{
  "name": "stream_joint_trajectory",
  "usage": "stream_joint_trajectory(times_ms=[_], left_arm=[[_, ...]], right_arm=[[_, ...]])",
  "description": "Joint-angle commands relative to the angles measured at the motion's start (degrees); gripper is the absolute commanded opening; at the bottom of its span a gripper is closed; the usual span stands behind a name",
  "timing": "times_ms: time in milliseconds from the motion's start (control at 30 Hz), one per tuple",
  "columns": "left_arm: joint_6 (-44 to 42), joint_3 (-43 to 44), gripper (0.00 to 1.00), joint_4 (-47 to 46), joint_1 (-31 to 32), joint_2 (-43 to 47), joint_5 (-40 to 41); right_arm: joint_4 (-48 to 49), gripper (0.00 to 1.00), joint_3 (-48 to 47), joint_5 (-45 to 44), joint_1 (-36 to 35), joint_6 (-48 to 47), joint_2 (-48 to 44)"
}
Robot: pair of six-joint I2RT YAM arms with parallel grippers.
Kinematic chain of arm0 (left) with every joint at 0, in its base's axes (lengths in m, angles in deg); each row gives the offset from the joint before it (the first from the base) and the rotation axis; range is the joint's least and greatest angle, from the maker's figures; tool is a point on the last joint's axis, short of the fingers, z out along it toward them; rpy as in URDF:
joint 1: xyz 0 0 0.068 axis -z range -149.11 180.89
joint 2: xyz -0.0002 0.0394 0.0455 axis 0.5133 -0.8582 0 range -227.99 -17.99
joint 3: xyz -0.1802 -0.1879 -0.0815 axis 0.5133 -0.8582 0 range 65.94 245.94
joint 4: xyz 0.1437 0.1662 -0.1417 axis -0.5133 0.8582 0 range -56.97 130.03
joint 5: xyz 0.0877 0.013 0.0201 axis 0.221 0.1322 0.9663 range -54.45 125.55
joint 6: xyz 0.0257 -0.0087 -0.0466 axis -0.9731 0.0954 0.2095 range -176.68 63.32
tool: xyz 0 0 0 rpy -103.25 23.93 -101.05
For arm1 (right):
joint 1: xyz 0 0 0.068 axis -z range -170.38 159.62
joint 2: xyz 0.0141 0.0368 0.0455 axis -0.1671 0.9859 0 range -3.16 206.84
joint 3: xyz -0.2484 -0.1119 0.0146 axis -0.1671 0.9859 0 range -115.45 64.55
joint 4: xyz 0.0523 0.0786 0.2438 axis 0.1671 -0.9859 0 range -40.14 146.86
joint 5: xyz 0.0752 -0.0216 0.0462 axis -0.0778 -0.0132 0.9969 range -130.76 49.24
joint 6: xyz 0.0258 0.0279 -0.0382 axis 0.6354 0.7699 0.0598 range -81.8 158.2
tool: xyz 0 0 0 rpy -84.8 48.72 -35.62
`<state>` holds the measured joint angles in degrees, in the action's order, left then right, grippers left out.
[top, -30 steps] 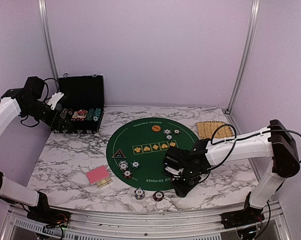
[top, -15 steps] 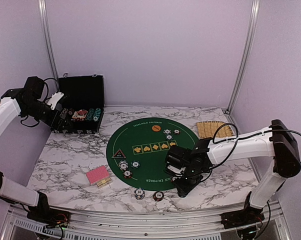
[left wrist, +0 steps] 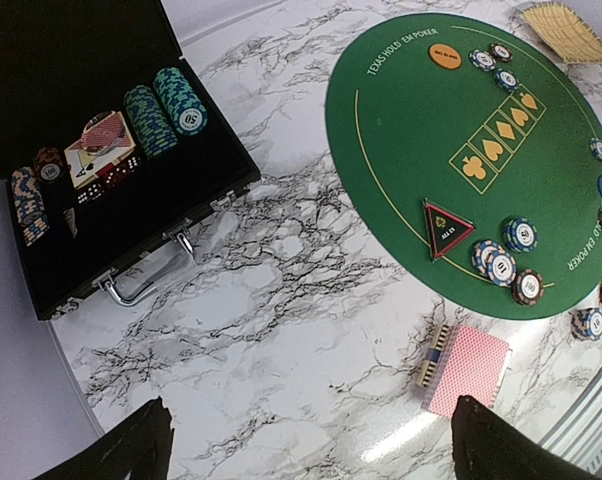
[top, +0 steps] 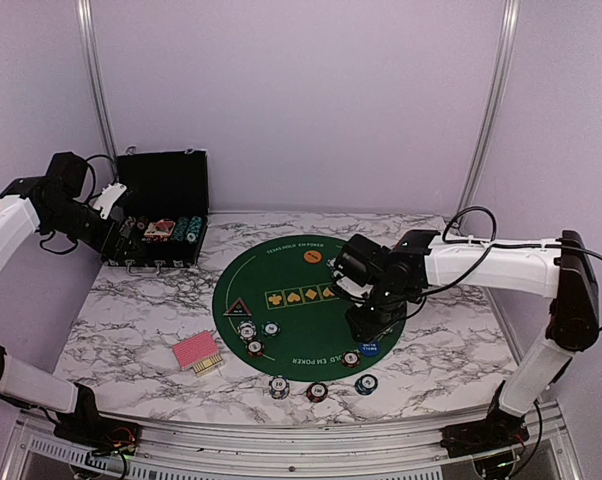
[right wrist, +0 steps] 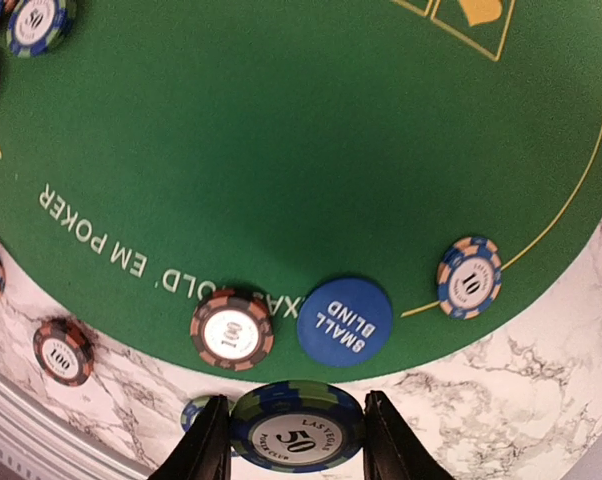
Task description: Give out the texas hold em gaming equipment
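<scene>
My right gripper (right wrist: 296, 445) is shut on a blue and green poker chip (right wrist: 297, 424) marked 50, held over the front right rim of the green mat (top: 291, 285). Just beyond it lie the blue button (right wrist: 344, 321), a black and red chip (right wrist: 232, 329) and a blue and white chip (right wrist: 469, 277). My left gripper (left wrist: 311, 455) is open and empty, high above bare marble by the black case (top: 161, 205). The red-backed cards (left wrist: 466, 368), the black triangular button (left wrist: 446, 226) with four chips beside it, and the orange button (left wrist: 444, 56) all show in the left wrist view.
The open case (left wrist: 81, 150) holds rows of chips and a card deck. A tan woven tray (top: 428, 258) lies at the back right. Three more chips (top: 317, 391) lie on the marble near the front edge, and three others sit by the orange button (top: 311, 257).
My right gripper has moved from the front edge of the table back over the mat's front right rim, carrying the chip. The blue button and two chips have come into view. The left arm is still.
</scene>
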<state>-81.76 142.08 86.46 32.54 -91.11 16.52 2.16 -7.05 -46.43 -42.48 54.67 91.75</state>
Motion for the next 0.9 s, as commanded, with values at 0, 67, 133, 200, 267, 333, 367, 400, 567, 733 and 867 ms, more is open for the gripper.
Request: stream_joint_trajectory(times_ms=[0,67,133,200,267,333,367,400,567,733,867], left_arm=[[-0.2,1.6,0.99,0.6,-0.2,1.4,-0.3],[-0.3,1.6,0.99,0.6,-0.1,1.6,-0.1],[-0.4,1.8,0.99,0.6,-0.1,1.8,0.0],[-0.4,2.0,0.99,0.7,-0.1,1.9,0.0],[-0.5,2.0,0.99,0.7,-0.1,2.0,0.0],[-0.5,1.8,0.99,0.7,-0.2,2.1,-0.1],[-0.6,1.8,0.99,0.6,-0.1,2.1,-0.1],[-0.5,1.8,0.99,0.6,-0.2,2.0,-0.2],[-0.2,1.8,0.99,0.6,-0.1,1.5,-0.7],[-0.4,1.6,0.99,0.6,-0.1,1.7,-0.5],[-0.5,1.5,0.99,0.6,-0.2,1.8,-0.1]], right_arm=[[1.1,0.15,-4.5,-1.4,1.7,-2.9,4.5],[2.3,0.15,-5.8,-1.0,1.7,-3.3,7.0],[3.5,0.15,-6.8,-0.8,1.9,-4.0,9.5],[4.3,0.15,-7.6,-0.4,1.8,-4.5,11.6],[5.3,0.14,-7.9,-0.1,2.0,-4.9,13.2],[6.2,0.14,-8.0,0.1,2.3,-5.1,14.2],[6.8,0.14,-8.0,0.1,2.4,-5.1,14.7],[7.3,0.14,-8.0,0.1,2.7,-5.1,15.1],[9.5,0.13,-8.3,0.9,3.5,-5.0,17.0],[10.5,0.13,-8.0,1.7,3.5,-5.0,18.1],[11.1,0.13,-6.1,2.7,3.5,-4.9,17.5]])
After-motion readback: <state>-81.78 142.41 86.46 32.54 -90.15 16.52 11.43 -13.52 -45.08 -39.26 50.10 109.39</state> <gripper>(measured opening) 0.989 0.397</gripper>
